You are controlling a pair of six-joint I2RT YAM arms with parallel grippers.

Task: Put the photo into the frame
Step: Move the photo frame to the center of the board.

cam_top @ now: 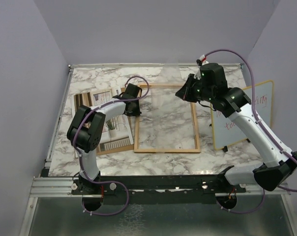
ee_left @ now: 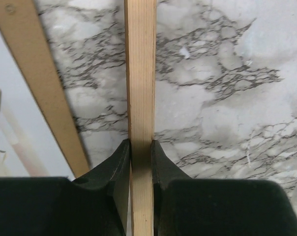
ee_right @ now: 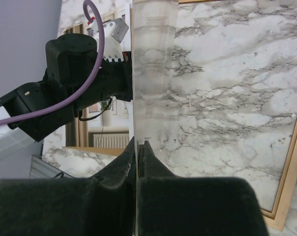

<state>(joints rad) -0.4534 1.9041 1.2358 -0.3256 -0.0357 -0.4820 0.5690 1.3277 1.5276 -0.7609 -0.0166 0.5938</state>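
The frame (cam_top: 165, 149), a thin wooden rim, lies flat mid-table with marble showing through it. My left gripper (cam_top: 133, 109) is at its left rim near the middle. In the left wrist view the jaws (ee_left: 141, 142) are shut on that wooden rim (ee_left: 141, 73). The photo (cam_top: 114, 137) lies left of the frame on a brown board, partly under my left arm. My right gripper (cam_top: 182, 93) is over the frame's far right corner. In the right wrist view it (ee_right: 138, 142) is shut on the edge of a clear pane (ee_right: 153, 73), with the photo (ee_right: 104, 137) beyond.
A whiteboard (cam_top: 247, 113) with red handwriting lies right of the frame, partly under my right arm. The brown board's edge (ee_left: 40, 88) runs beside the gripped rim. The table has a raised metal edge on the left (cam_top: 57, 118).
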